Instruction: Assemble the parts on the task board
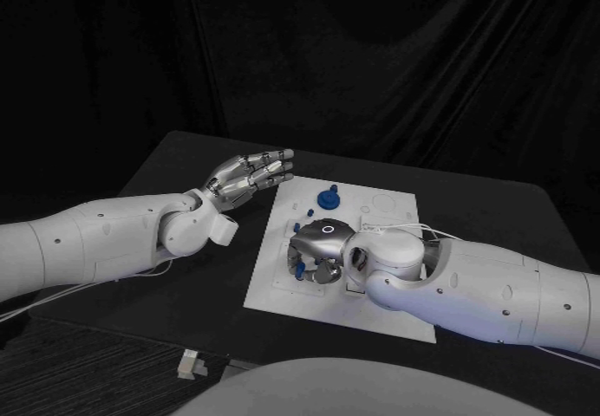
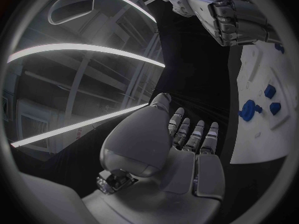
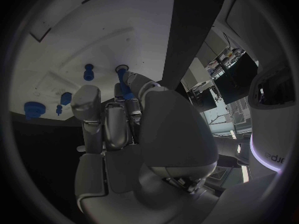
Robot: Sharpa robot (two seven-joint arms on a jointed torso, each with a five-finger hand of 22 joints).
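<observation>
The white task board (image 1: pixel 277 276) lies mid-table; the left hand (image 1: pixel 251 178) hovers off its far-left corner, fingers straight, side by side, holding nothing. The right hand (image 1: pixel 320 251) is over the board, and its wrist view alone shows the fingers (image 3: pixel 124 92) pinching a blue peg (image 3: pixel 122 77) at a board hole. That view counts four more blue parts (image 3: pixel 33 108) on the board.

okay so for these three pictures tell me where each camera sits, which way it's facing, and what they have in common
Head view: on the robot's head, looking down at the black table; both arms, left hand, right hand over the white board.
Left wrist view: behind the left hand, facing the board's edge.
Right wrist view: behind the right hand, facing the board, fingers on a blue peg.
Shared: board and blue parts.
</observation>
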